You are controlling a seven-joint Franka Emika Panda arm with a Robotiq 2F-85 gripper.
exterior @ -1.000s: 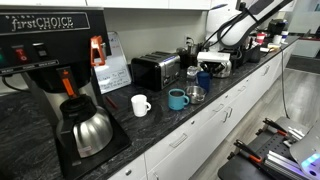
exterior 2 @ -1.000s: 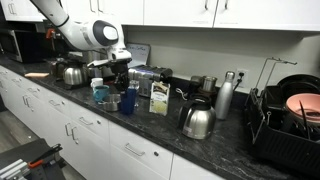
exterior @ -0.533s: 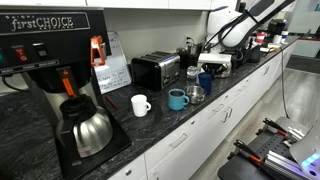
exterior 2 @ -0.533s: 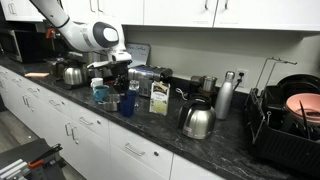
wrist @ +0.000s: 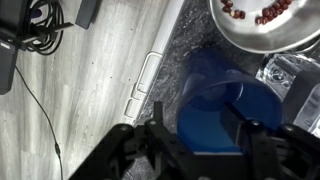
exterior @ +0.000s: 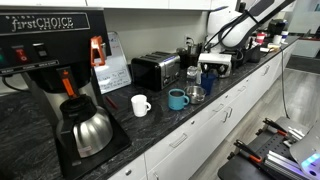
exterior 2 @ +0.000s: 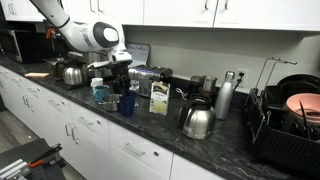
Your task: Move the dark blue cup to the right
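Note:
The dark blue cup (exterior: 205,83) (exterior 2: 128,102) stands upright on the dark countertop, under the gripper (exterior: 209,68) (exterior 2: 120,84). In the wrist view I look straight down into the cup (wrist: 215,110). The gripper (wrist: 195,120) straddles its near wall: one finger (wrist: 157,117) is outside the cup with a gap to it, the other finger (wrist: 234,112) hangs inside the rim. The jaws are apart and not pressing on the wall, so the gripper is open.
A teal mug (exterior: 177,98), a glass (exterior: 196,94) and a white mug (exterior: 140,104) stand close by. A toaster (exterior: 155,70) is behind them. A kettle (exterior 2: 197,120), a carton (exterior 2: 158,97) and a steel bottle (exterior 2: 225,95) sit further along. The counter edge (wrist: 150,75) runs beside the cup.

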